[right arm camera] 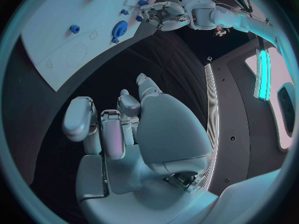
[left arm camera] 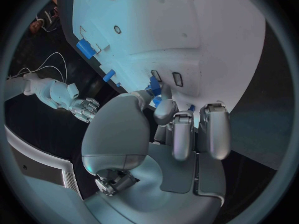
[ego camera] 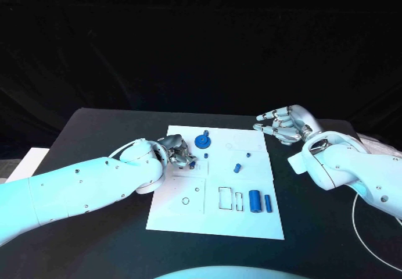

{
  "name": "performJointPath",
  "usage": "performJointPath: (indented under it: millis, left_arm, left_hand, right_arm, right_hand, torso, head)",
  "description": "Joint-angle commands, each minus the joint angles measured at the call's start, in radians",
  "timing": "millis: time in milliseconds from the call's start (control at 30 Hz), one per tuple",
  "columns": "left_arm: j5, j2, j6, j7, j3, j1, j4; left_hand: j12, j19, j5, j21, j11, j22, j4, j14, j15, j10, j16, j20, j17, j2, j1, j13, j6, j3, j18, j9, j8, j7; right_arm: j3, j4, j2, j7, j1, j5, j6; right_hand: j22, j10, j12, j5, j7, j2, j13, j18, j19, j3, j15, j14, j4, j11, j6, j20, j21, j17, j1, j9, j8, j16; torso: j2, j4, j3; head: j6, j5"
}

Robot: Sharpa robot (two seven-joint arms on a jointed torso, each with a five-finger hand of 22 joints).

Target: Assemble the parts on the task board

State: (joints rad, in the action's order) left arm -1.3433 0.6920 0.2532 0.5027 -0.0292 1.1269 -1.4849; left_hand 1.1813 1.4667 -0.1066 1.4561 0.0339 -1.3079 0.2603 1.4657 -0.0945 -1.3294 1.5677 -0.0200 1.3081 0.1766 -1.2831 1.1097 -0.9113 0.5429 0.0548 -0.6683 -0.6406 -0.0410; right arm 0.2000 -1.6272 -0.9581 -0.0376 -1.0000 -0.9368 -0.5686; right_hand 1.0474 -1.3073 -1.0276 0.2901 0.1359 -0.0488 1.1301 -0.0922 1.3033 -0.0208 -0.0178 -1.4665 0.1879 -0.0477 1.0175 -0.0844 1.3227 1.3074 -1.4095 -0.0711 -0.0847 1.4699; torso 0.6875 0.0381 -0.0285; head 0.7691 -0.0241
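Left hand (ego camera: 174, 150) is hovering over the board (ego camera: 251, 224) at its left edge, fingers curled over small blue parts (ego camera: 191, 164); whether it grips one, cannot tell. Gear (ego camera: 203, 140) is sitting just beside it, cylinders (ego camera: 254, 201) near the front edge. Right hand (ego camera: 283, 125) is hovering off the far right corner, fingers curled, holding nothing.

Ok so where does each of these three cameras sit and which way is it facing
Head view: on the robot's head, looking down at the task board; both white arms show.
Left wrist view: behind the left hand, facing the board.
Right wrist view: behind the right hand, over the black table, facing the board's edge.
Shared: the blue gear shows in head and right wrist views.
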Motion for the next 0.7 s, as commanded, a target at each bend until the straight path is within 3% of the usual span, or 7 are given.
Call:
performJointPath:
  millis: [33, 700]
  left_arm:
    - [-0.02, 0.001, -0.031, 0.007, -0.002, -0.004, -0.004]
    - [-0.015, 0.015, 0.002, -0.001, -0.002, -0.007, -0.026]
  left_hand:
    - [0.007, 0.017, 0.003, 0.007, 0.001, -0.088, -0.123, 0.105, 0.005, -0.01, 0.003, -0.003, 0.263, 0.009, -0.004, 0.003, -0.005, 0.127, -0.014, -0.002, -0.002, 0.007]
    - [0.012, 0.02, 0.009, 0.011, 0.008, -0.096, -0.129, 0.105, 0.0, -0.016, 0.003, 0.001, 0.263, 0.036, 0.009, 0.007, -0.028, 0.103, -0.015, 0.001, 0.003, 0.016]
  right_arm:
    - [0.0, 0.0, 0.002, 0.012, 0.001, -0.004, 0.015]
    - [0.0, 0.003, 0.005, 0.016, 0.008, -0.004, 0.016]
  right_hand:
    - [-0.001, 0.01, 0.004, 0.002, 0.0, 0.005, -0.001, -0.013, -0.008, -0.001, -0.007, -0.066, 0.006, 0.0, 0.006, 0.002, -0.005, 0.102, 0.006, 0.0, -0.003, -0.004]
    - [-0.001, 0.01, 0.004, 0.002, 0.0, 0.006, -0.001, -0.013, -0.008, -0.001, -0.007, -0.066, 0.006, 0.0, 0.006, 0.002, -0.006, 0.101, 0.006, 0.0, -0.003, -0.004]
  torso:
    - [0.0, 0.0005, -0.0001]
    - [0.001, 0.0006, 0.0]
  head:
    - [0.002, 0.001]
    - [0.006, -0.001]
